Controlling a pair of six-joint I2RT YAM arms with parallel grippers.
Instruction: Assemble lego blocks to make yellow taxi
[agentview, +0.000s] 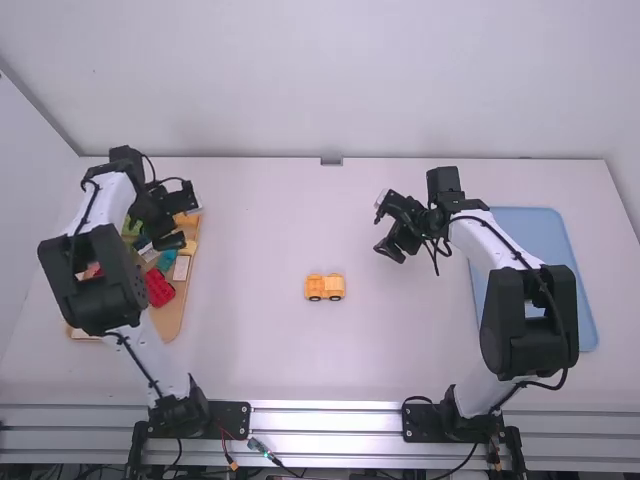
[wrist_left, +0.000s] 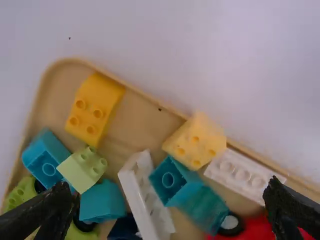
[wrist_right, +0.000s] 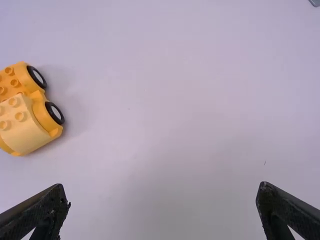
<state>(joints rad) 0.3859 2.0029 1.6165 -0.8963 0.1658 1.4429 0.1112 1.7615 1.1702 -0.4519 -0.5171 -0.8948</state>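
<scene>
The orange car base with black wheels (agentview: 335, 287) stands mid-table, a yellow block (agentview: 314, 284) on one end; the right wrist view has the car base (wrist_right: 46, 111) with the lighter yellow block (wrist_right: 22, 125) on it. Over the tan tray is my left gripper (agentview: 178, 222), open and empty; in its wrist view the left gripper (wrist_left: 170, 205) is above loose blocks. Those include an orange-yellow block (wrist_left: 95, 107) in a tray corner and a pale yellow one (wrist_left: 196, 141) by the rim. My right gripper (agentview: 383, 232), right of the car, is open and empty; its wrist view has the right gripper (wrist_right: 162, 197) over bare table.
The tan tray (wrist_left: 137, 95) holds teal (wrist_left: 185, 192), white (wrist_left: 245, 172), green (wrist_left: 84, 169) and red blocks crowded together. A blue tray (agentview: 540, 230) lies at the table's right, partly under the right arm. A wall rises beyond the table's far edge.
</scene>
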